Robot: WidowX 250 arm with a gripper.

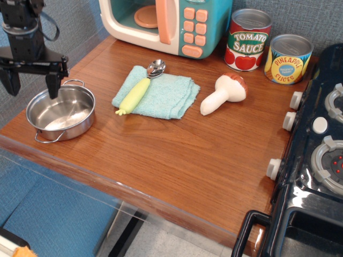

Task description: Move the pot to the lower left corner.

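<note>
The shiny steel pot [60, 112] with two wire loop handles sits upright on the brown wood countertop [177, 144], close to its front left corner [13, 134]. My gripper [31, 84] hangs over the pot's far left rim with its jaws spread wide. One finger [53, 85] is above the pot's inside and the other finger [10, 83] is outside to the left. It holds nothing and stands clear above the pot.
A light blue cloth [157, 95] carries a yellow-handled spoon [138, 90]. A toy mushroom [223, 94] lies to the right. A toy microwave [169, 24], a tomato sauce can [247, 40] and a pineapple can [288, 59] stand at the back. A black stove [316, 150] fills the right side.
</note>
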